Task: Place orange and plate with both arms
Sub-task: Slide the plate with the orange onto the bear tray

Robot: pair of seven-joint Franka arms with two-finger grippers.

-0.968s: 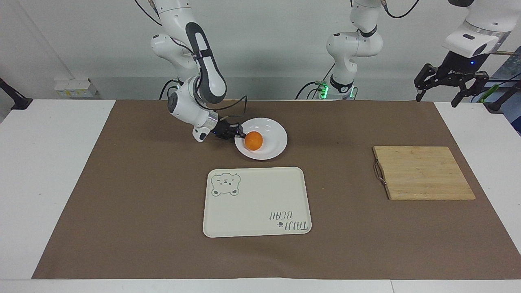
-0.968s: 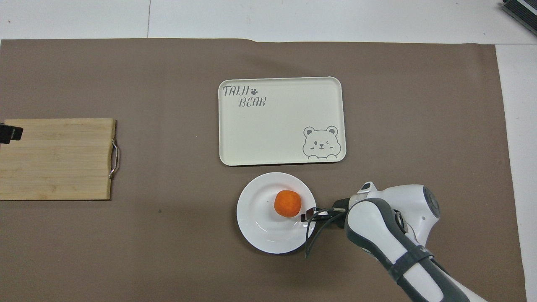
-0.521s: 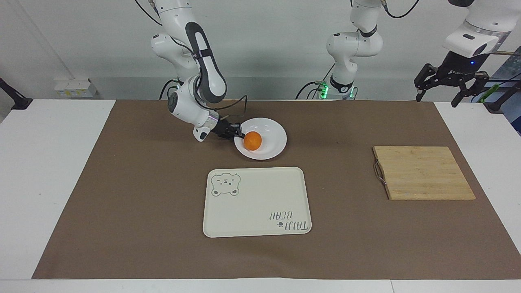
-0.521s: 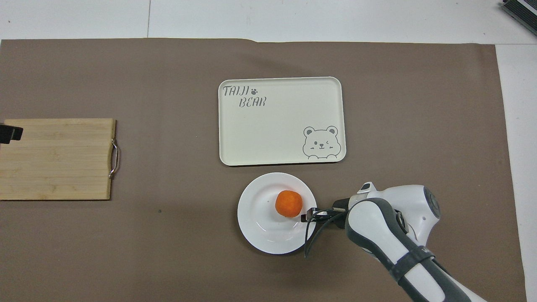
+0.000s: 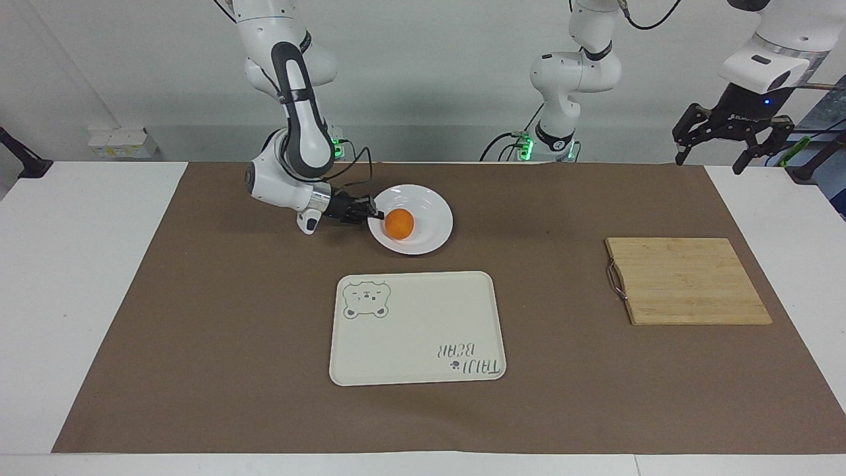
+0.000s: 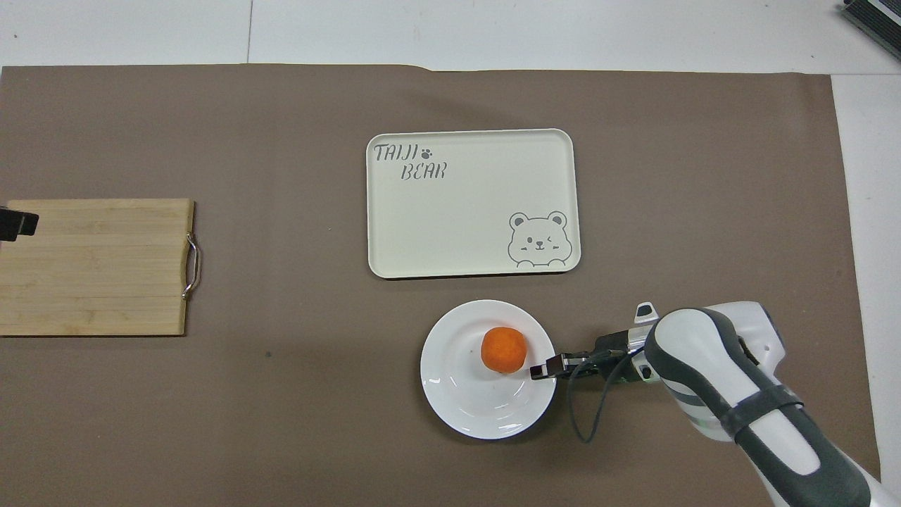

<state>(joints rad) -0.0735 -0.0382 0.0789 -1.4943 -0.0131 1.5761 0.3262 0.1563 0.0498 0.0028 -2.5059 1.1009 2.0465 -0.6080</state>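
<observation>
From the facing view, the right gripper (image 5: 374, 215) pinches the rim of the white plate (image 5: 429, 228). The orange (image 5: 399, 223) sits on the plate, nearer to the robots than the tray (image 5: 416, 330). The left gripper (image 5: 712, 153) waits up high, fingers apart.

From the overhead view, the right gripper (image 6: 540, 370) is clamped on the plate (image 6: 471, 401) rim, just beside the orange (image 6: 503, 349).

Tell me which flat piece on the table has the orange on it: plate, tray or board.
The round white plate, gripped at its rim by the right gripper. The bear-print tray and wooden board carry nothing.
</observation>
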